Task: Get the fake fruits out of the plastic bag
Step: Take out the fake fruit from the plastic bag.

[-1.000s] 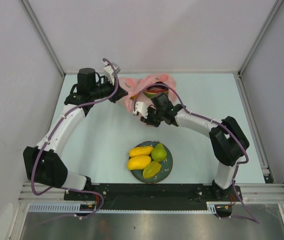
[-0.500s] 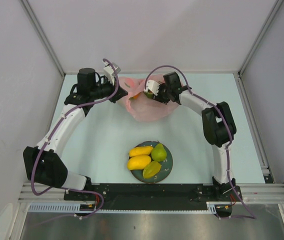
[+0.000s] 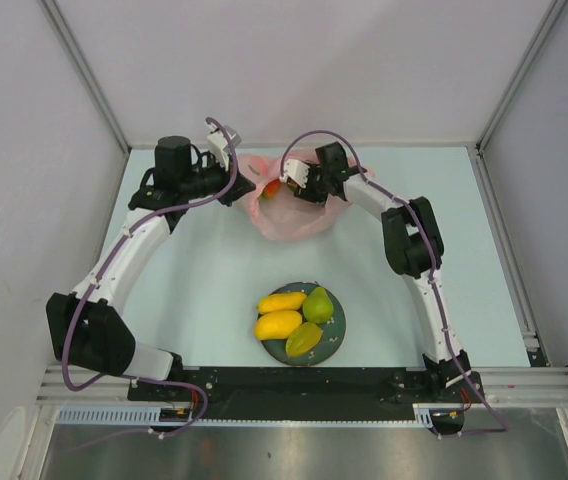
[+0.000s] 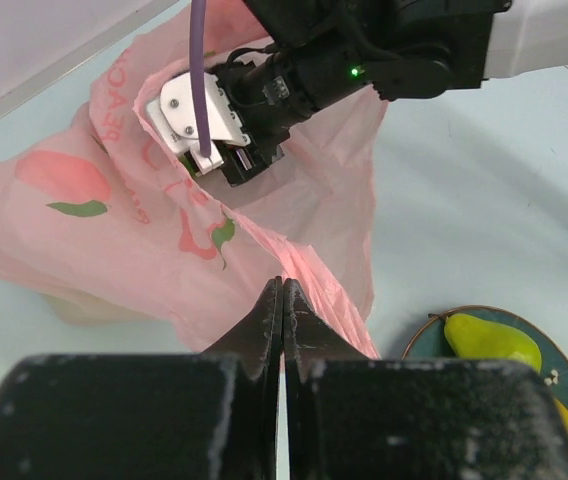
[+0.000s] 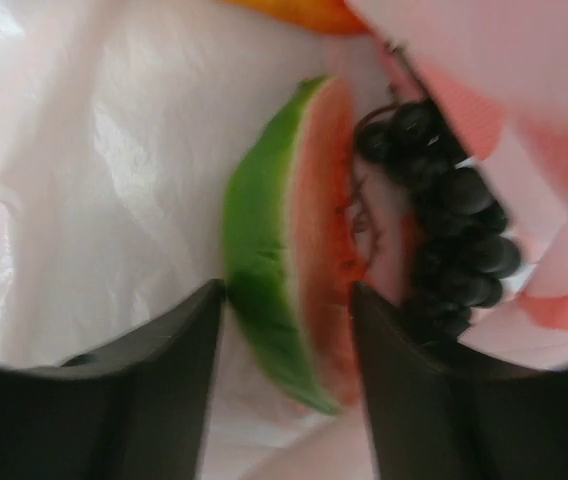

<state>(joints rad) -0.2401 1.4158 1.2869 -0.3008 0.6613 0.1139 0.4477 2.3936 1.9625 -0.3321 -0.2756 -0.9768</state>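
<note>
The pink plastic bag lies at the back of the table, its mouth held up. My left gripper is shut on the bag's edge, as the left wrist view shows. My right gripper reaches into the bag's mouth and is open. In the right wrist view its jaws stand on either side of a watermelon slice. Dark grapes lie to the right of the slice, and an orange-red mango lies above it. The bag's film surrounds them.
A round dark plate near the front holds two yellow mangoes, a green pear and another green fruit. The pear also shows in the left wrist view. White walls and metal rails enclose the table.
My right arm has swung from in front of the bag back and down, then pushed its gripper into the bag's mouth. The left gripper has kept its hold.
</note>
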